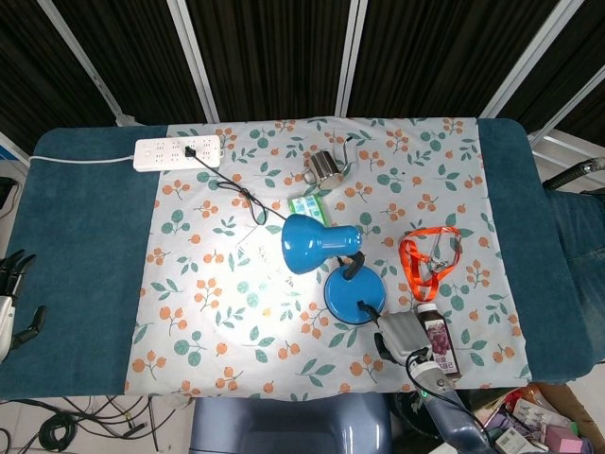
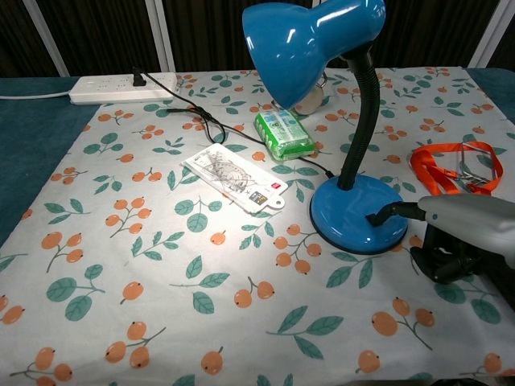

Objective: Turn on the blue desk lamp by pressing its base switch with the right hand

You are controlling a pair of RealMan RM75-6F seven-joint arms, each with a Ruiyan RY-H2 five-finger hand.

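Note:
The blue desk lamp stands on the floral cloth, its round base (image 1: 350,288) (image 2: 352,214) near the front and its shade (image 1: 308,241) (image 2: 304,39) bent left. A bright pool of light (image 1: 248,295) lies on the cloth under the shade. My right hand (image 1: 401,330) (image 2: 460,232) sits just right of the base. One dark finger (image 2: 385,213) reaches out and touches the base's right side; the others are curled under. My left hand (image 1: 9,295) hangs at the far left edge off the cloth, fingers apart and holding nothing.
Left of the base lies a printed card (image 2: 236,181); behind it are a green packet (image 2: 283,133) and a metal cup (image 1: 322,168). The lamp's black cable (image 2: 201,121) runs to a white power strip (image 1: 177,152). An orange lanyard (image 2: 455,165) and a purple bottle (image 1: 440,342) lie right.

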